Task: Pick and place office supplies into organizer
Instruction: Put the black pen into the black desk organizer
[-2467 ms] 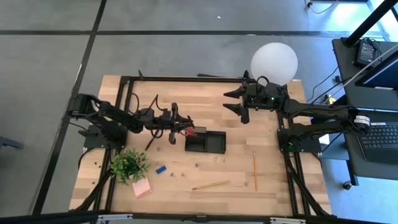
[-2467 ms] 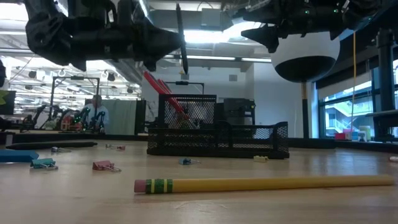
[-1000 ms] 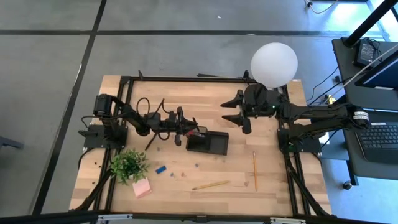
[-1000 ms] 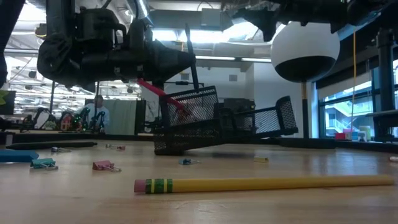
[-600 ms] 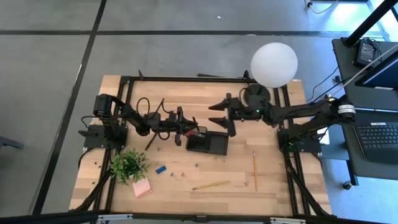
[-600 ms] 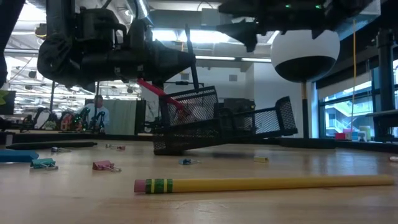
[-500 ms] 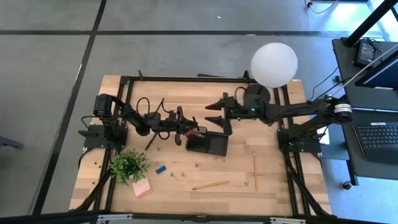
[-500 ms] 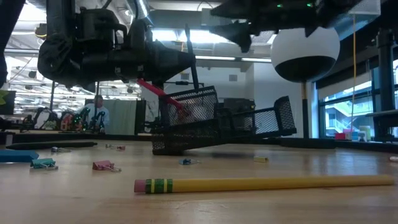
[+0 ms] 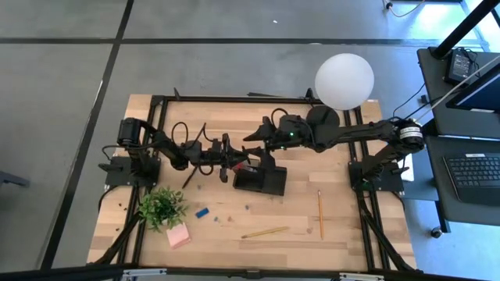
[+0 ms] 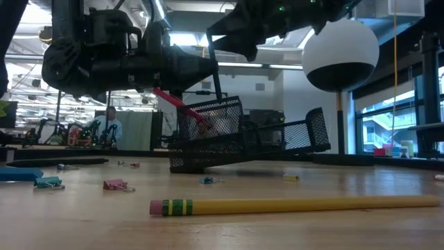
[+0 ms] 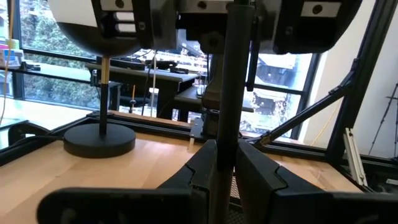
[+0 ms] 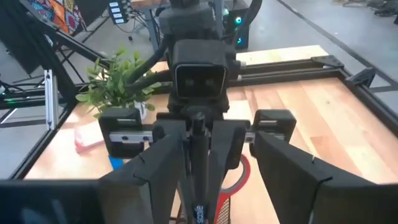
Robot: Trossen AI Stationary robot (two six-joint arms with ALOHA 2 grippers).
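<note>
Pen (image 10: pixel 214 59) stands near upright over tilted organizer (image 10: pixel 250 142), clenched in left gripper (image 9: pixel 227 158). Right gripper (image 9: pixel 260 146) spread around pen. Pencil (image 10: pixel 298 205) lies flat on wood table (image 10: pixel 83 222) before organizer.

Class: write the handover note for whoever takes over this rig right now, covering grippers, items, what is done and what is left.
Left gripper: shut on an upright dark pen over the black mesh organizer, which sits tilted.
Right gripper: open, fingers flanking that pen.
Done: red-handled scissors in organizer.
Left: two yellow pencils, blue eraser, pink sticky pad and small clips on the wooden table.
</note>
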